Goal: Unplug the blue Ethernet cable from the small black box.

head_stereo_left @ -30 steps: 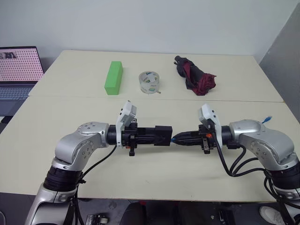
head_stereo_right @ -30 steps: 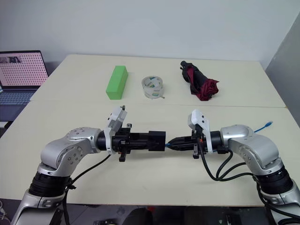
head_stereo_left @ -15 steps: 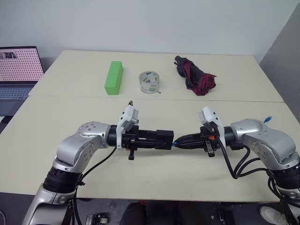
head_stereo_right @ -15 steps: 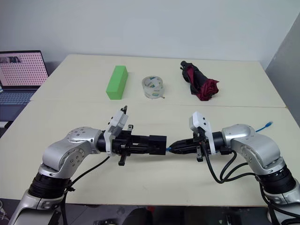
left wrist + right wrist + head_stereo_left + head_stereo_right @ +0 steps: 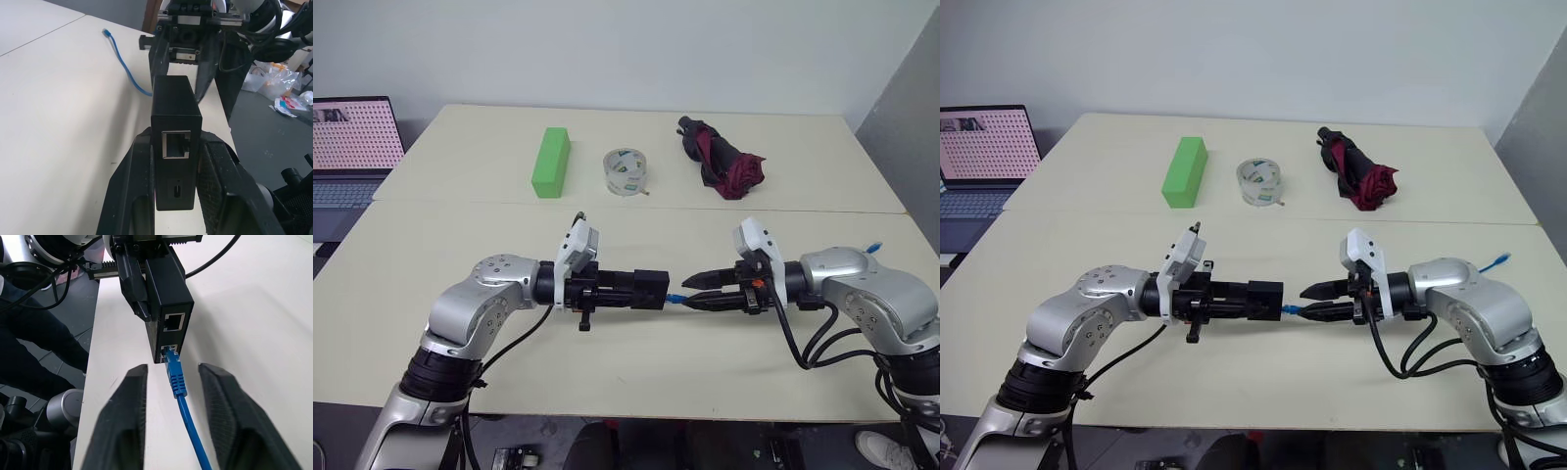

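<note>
Pincers, two: the left pincer clamps one small matte black box above the pale counter; the right pincer stands spread around the one thin blue Ethernet cable, whose plug meets the box. Farther off lie one green block, one clear tape roll, one folded dark-red umbrella, one laptop.

Bright, even indoor light falls from above, with no glare. The pale table shows only soft, faint shadows. The head views are sharp throughout. In the wrist views, the nearest fingers look slightly soft.
</note>
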